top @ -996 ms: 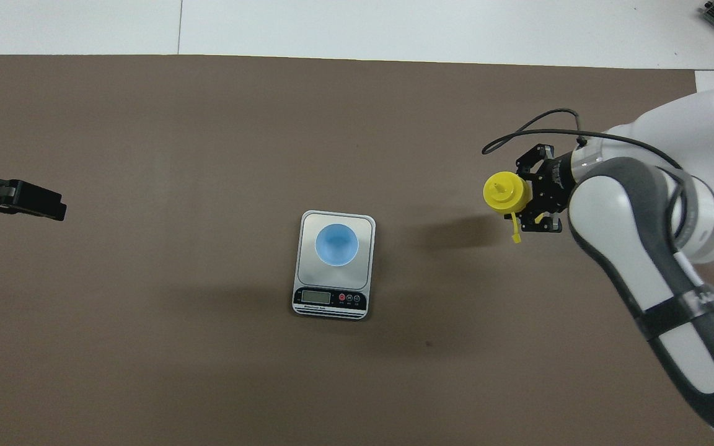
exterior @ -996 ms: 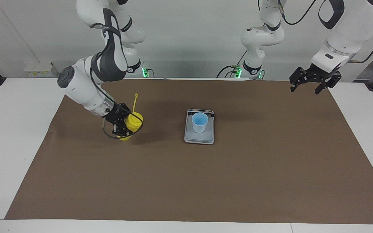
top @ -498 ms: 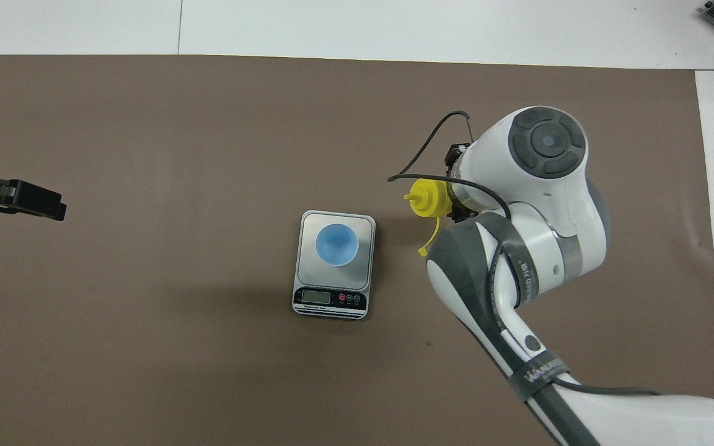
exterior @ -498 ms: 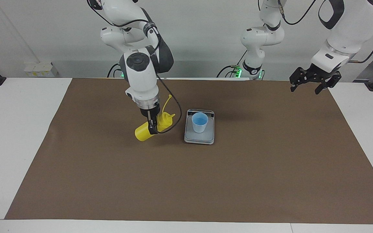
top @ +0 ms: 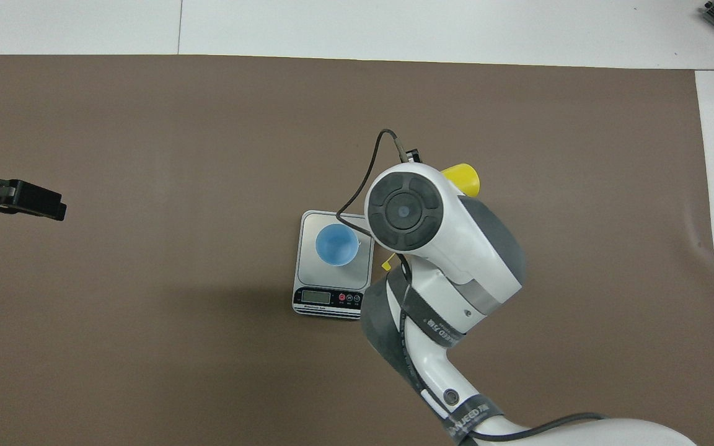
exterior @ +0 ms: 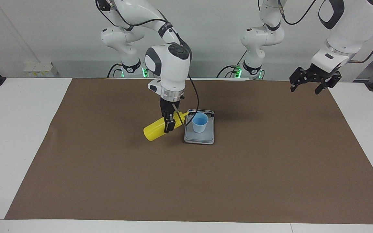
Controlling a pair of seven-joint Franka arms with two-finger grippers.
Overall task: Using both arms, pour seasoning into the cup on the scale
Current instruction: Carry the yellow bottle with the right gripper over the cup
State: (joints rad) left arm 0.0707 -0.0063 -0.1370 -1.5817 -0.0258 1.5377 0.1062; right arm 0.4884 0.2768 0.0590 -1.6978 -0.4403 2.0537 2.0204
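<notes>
My right gripper (exterior: 169, 122) is shut on the yellow seasoning bottle (exterior: 154, 131) and holds it tilted well above the mat, beside the scale (exterior: 199, 137). The bottle's nozzle points at the rim of the light-blue cup (exterior: 200, 122), which stands upright on the scale's plate. In the overhead view the right arm's wrist covers the gripper. Only the bottle's base (top: 463, 178) and a bit of its strap show there, next to the cup (top: 336, 244) on the scale (top: 310, 275). My left gripper (exterior: 304, 90) hangs open and holds nothing, over the mat's edge at the left arm's end.
A brown mat (exterior: 186, 181) covers most of the white table (exterior: 18, 129). The scale's display strip (top: 330, 298) faces the robots. The left gripper (top: 53, 207) shows as a dark shape at the overhead view's edge.
The right arm swung the bottle from the right arm's end of the mat over to the scale and tipped it, so the nozzle now points at the cup. The left arm has not moved.
</notes>
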